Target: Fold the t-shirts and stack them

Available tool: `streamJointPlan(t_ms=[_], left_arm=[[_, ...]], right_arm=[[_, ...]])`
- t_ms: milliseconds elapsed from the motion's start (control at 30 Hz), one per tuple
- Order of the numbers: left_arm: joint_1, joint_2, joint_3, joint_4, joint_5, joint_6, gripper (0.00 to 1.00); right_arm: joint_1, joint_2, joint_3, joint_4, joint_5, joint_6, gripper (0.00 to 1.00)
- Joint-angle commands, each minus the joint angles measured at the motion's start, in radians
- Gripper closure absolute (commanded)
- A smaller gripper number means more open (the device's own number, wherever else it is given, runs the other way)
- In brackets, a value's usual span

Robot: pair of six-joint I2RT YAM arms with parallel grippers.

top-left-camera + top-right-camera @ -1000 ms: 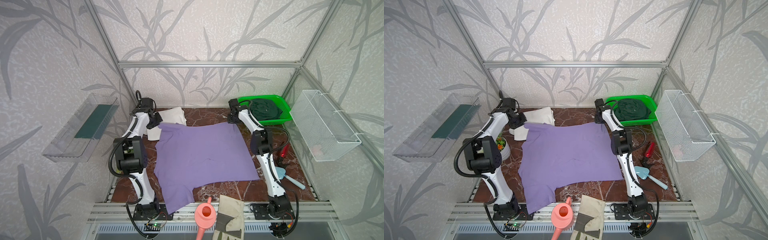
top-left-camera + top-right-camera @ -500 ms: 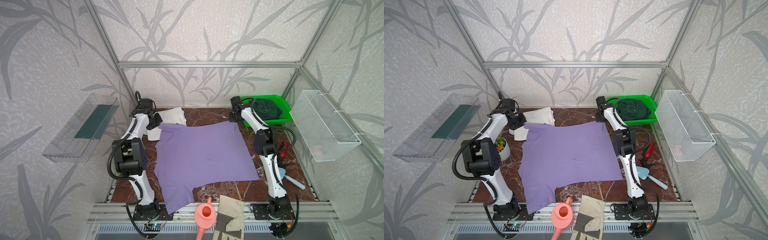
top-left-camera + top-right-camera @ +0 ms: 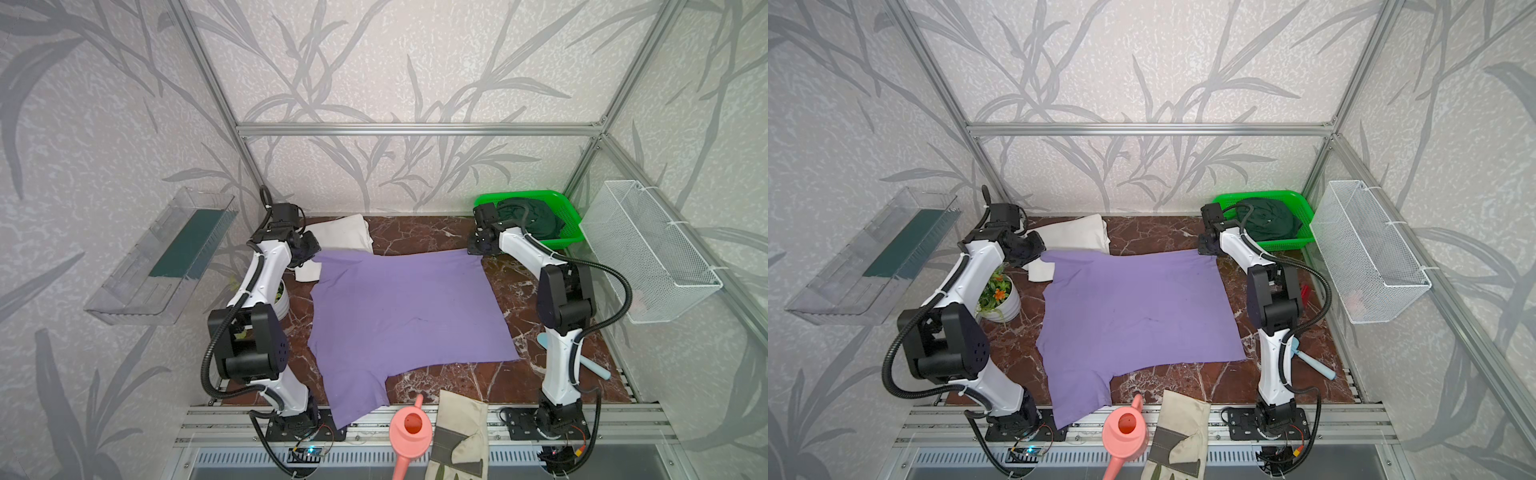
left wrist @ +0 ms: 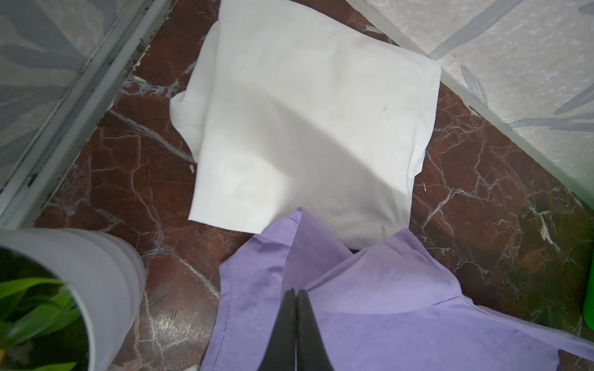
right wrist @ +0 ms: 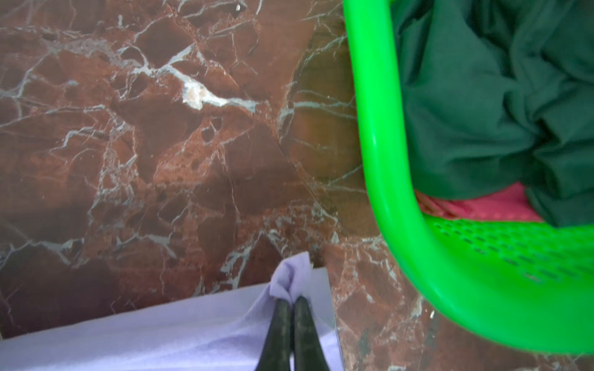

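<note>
Showing the lavender t-shirt [image 3: 407, 316] spread flat over the middle of the marble table [image 3: 415, 232], with one sleeve draped over the near rail. Its far-left corner is pinched between the closed jaws of the left gripper [image 4: 295, 292], and its far-right corner is bunched in the clamped right gripper [image 5: 292, 300]. The white t-shirt [image 4: 305, 128] is seen folded at the far left, its near edge overlapped by the lavender corner. The dark green t-shirt [image 3: 532, 220] lies crumpled in the green basket [image 5: 379, 154] at the far right, over a pink cloth [image 5: 475, 205].

One garment of three is judged folded; no stack has been formed. Snags may be expected at the potted plant [image 3: 998, 295] just beside the left edge, and at the pink watering can [image 3: 409, 432] and work glove [image 3: 461, 432] near the draped sleeve.
</note>
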Motion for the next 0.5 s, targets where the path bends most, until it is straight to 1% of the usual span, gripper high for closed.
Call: streamJointPlan(t_ms=[0, 233, 467], left_arm=[[0.012, -0.07, -0.051, -0.022, -0.046, 0.007, 1.0], [0.015, -0.19, -0.205, 0.002, -0.041, -0.051, 1.0], [0.015, -0.287, -0.335, -0.011, -0.031, -0.097, 1.0]], right_arm=[[-0.006, -0.084, -0.071, 0.114, 0.009, -0.007, 1.0], [-0.004, -0.17, -0.221, 0.16, 0.023, 0.007, 1.0], [-0.003, -0.222, -0.331, 0.173, -0.003, 0.045, 1.0]])
